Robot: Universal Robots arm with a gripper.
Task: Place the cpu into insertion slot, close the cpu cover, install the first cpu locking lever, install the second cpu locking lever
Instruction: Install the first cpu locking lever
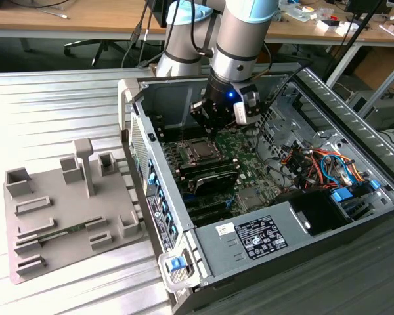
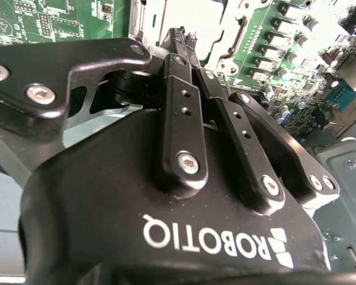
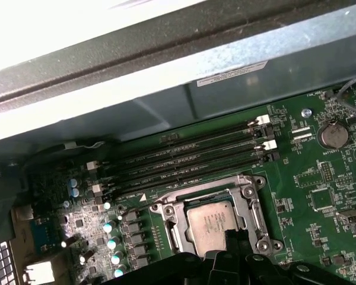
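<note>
cpu: lying flat, square, edges parallel to memory slots.
cpu cover: down, framing it.
tool: tips together, by cover edge.

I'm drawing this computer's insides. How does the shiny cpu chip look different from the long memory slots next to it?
The cpu is square and silvery-grey; the memory slots are long, thin and black. The cpu is a single piece; the memory slots lie several side by side. Both sit on the green circuit board.
</note>
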